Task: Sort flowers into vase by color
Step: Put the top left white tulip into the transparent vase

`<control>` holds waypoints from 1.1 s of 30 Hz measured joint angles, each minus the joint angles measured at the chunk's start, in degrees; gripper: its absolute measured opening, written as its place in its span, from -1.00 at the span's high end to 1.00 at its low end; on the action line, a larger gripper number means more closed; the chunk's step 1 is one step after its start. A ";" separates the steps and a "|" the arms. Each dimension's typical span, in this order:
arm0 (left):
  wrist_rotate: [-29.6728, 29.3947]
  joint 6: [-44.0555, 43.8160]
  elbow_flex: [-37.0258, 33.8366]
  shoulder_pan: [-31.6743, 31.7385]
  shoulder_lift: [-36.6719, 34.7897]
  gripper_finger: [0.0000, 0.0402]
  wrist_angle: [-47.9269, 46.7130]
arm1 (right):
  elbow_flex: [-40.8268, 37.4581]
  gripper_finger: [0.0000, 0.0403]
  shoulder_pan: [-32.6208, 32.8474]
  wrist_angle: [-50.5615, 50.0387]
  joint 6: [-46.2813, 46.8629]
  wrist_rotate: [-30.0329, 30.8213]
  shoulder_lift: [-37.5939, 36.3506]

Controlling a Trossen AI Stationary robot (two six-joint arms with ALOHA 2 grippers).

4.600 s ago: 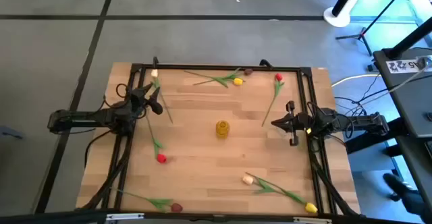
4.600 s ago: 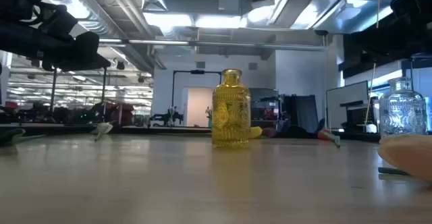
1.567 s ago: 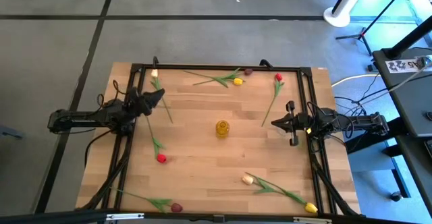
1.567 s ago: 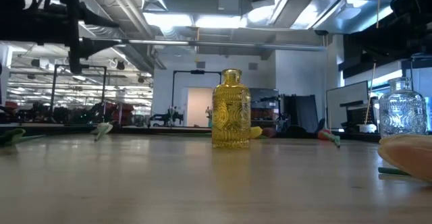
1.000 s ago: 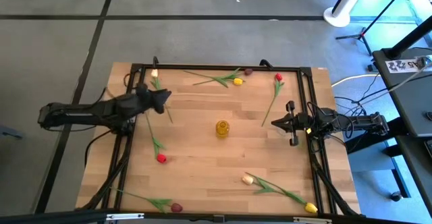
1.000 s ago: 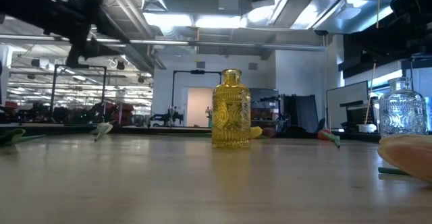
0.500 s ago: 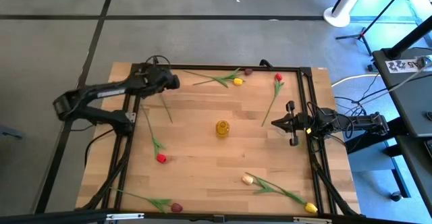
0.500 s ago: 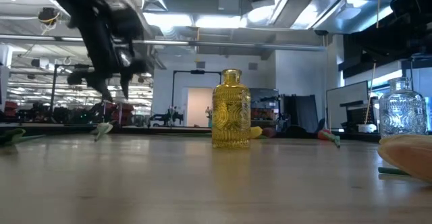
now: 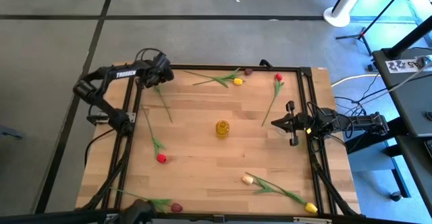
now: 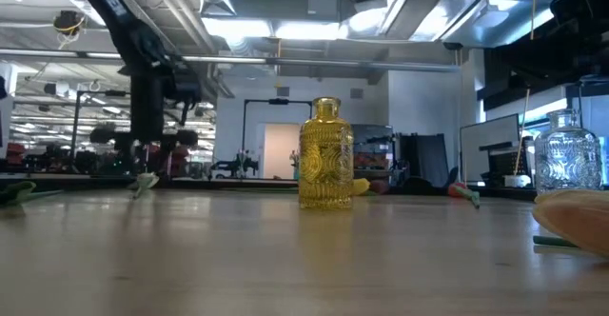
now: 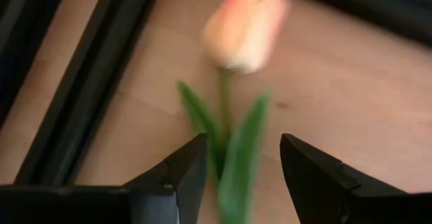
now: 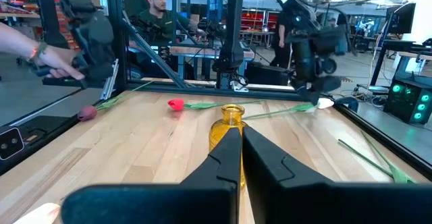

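My left gripper (image 9: 159, 73) (image 11: 243, 144) hangs open at the table's far left corner, pointing down over a cream tulip (image 11: 246, 25). Its fingers stand on either side of that tulip's green stem and leaves (image 11: 233, 150), just below the head, without visible touch. The tulip lies flat on the wood, and its stem (image 9: 164, 104) runs toward the middle. A yellow glass vase (image 9: 223, 128) (image 10: 325, 154) stands upright at the table's centre. My right gripper (image 9: 273, 123) (image 12: 241, 150) waits shut to the vase's right, level and pointing at it.
Loose tulips lie about: red (image 9: 160, 158), red (image 9: 278, 77), yellow (image 9: 237, 81), maroon (image 9: 248, 70), cream (image 9: 248, 179), yellow (image 9: 310, 208), maroon (image 9: 176, 208). A clear vase (image 10: 568, 159) stands at the low view's right. A black frame (image 9: 216, 67) rims the table. A person's hand (image 12: 57, 63) reaches near the near left corner.
My left arm has tipped its gripper to point down and come down over the cream tulip. The right arm, the vase and the flowers have stayed put.
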 joint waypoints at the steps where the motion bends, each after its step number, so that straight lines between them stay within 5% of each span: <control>1: -0.51 -0.44 -0.04 0.13 0.71 0.11 -1.01 | 0.02 0.92 0.00 0.00 0.00 0.00 0.00; 13: 1.95 -3.24 0.07 -2.55 5.61 0.15 2.40 | 0.00 0.92 0.00 0.00 0.00 0.43 0.00; 24: 4.45 -3.19 -0.01 -4.38 5.40 0.91 4.65 | 0.00 0.92 -0.02 -0.07 0.00 -0.39 -0.02; 28: 10.30 -3.21 -0.35 -6.83 1.16 0.94 7.76 | 0.02 0.92 0.00 -0.07 0.00 -0.39 0.00; 33: 8.10 -1.39 -0.26 -13.06 -5.94 0.96 14.78 | 0.02 0.92 0.00 -0.07 0.00 -0.40 -0.01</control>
